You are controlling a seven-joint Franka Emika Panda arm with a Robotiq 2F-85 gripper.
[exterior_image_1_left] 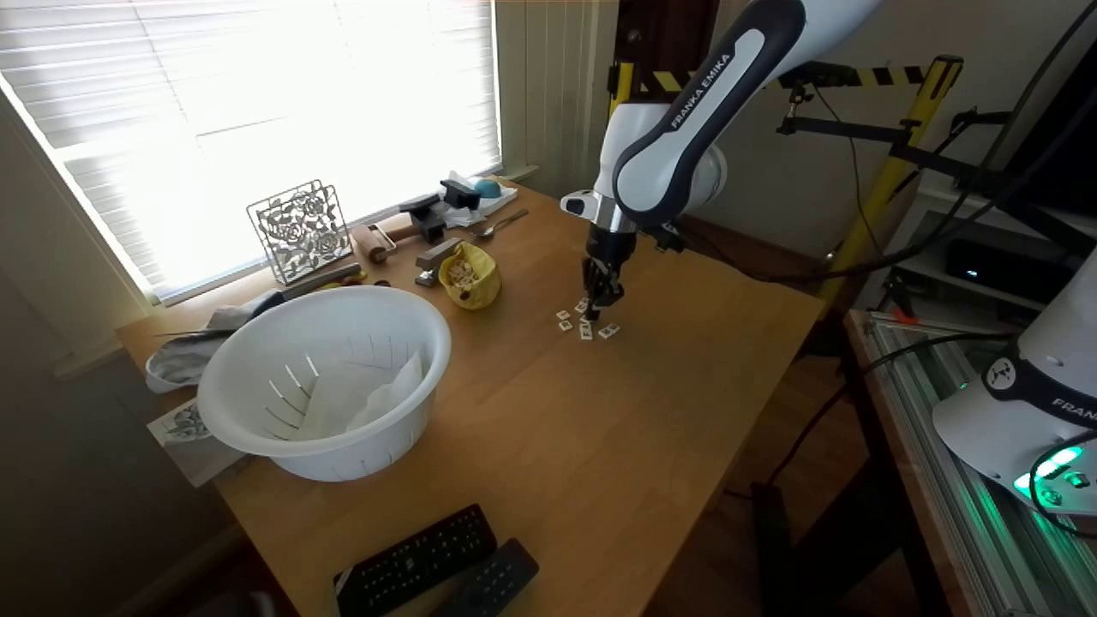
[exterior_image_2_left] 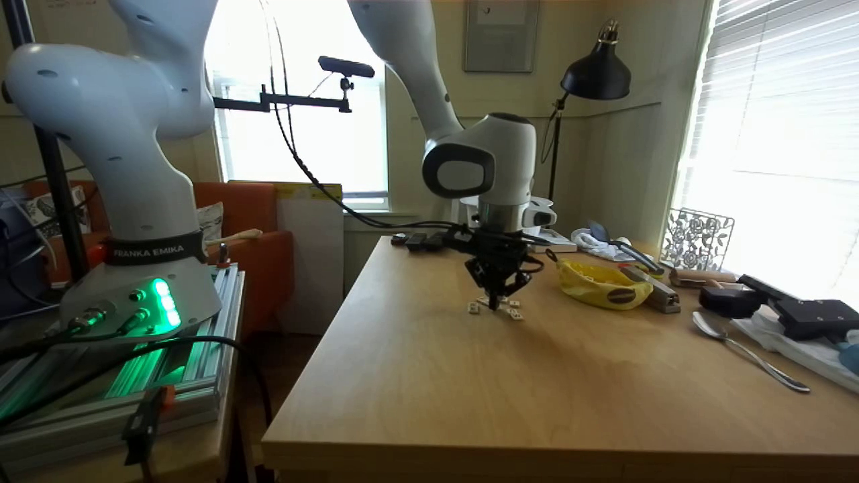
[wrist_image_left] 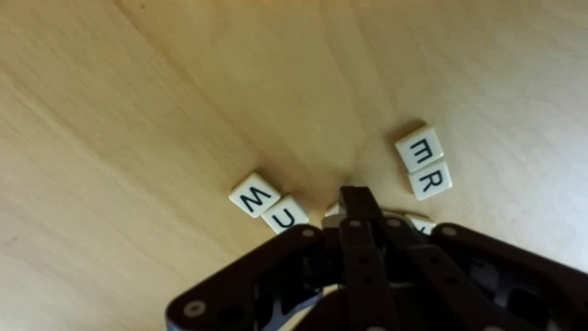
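- Black Robotiq gripper [wrist_image_left: 357, 195] in the thick of it, pointing down, jaws drawn fully together, low over the wooden table [exterior_image_1_left: 531, 428].
- Its fingertips [wrist_image_left: 353, 200] reach in among a small scatter of cream letter tiles [exterior_image_1_left: 608, 331] lying on the tabletop; whether they press on a tile or sit just above one, I can't quite make out.
- Right of the wrist view now: E tile [wrist_image_left: 420, 148] and R tile [wrist_image_left: 431, 180], edge to edge, faces up.
- Over on the left, the U tile [wrist_image_left: 285, 215], touching another lettered neighbour, near the fingertips.
- More tiles peep out from beneath the fingers, partly hidden.
- Near the scatter, in an exterior view, a yellow pouch [exterior_image_1_left: 476, 296] gapes open with a heap of pale pieces inside.
- Further along, a white slotted colander [exterior_image_1_left: 360, 461] holds some white sheet or cloth.
- Two black remote controls [exterior_image_1_left: 420, 557] lie side by side, well apart from the tiles.
- Metal spoon [exterior_image_2_left: 711, 327] rests by the window side, beyond the pouch.
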